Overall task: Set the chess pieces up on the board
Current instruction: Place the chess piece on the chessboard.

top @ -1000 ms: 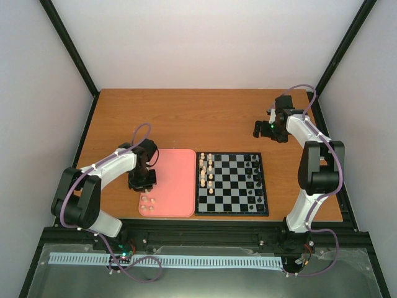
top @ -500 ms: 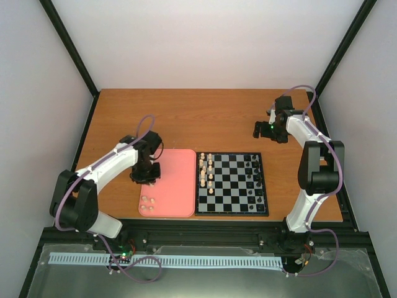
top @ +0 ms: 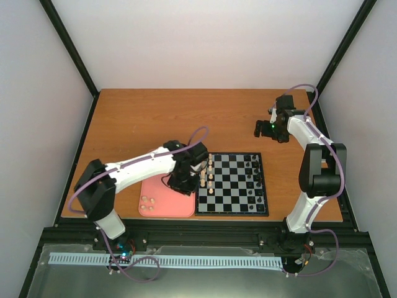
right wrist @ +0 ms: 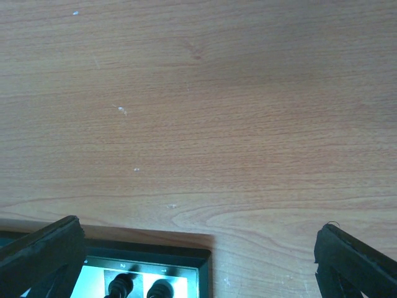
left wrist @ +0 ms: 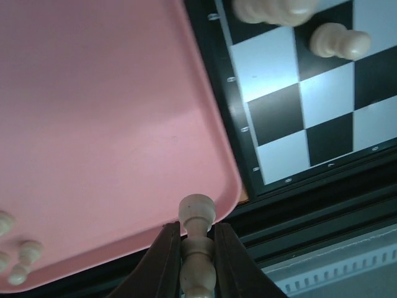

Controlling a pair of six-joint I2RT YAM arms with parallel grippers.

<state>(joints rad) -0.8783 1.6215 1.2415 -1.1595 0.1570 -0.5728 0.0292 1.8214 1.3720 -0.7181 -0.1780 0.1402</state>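
1. Since a second earlier, the left arm (top: 142, 164) had swung from the pink tray's (top: 159, 186) left edge to the board's (top: 232, 186) left edge.
2. The left fingers (left wrist: 164, 261) pinched one cream pawn (left wrist: 196, 214) just left of the board.
3. More chess pieces (top: 210, 176) stood along the board's left columns.
4. The right fingers (right wrist: 43, 251) stayed spread wide beyond the board's far-right corner.

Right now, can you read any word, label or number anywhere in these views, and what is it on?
No text is legible in any view.
Board border, left wrist view: small pale marks beside the squares, too blurred to read.
Board border, right wrist view: two faint pale marks, too small to read.
Tray, table, held piece: no markings visible.
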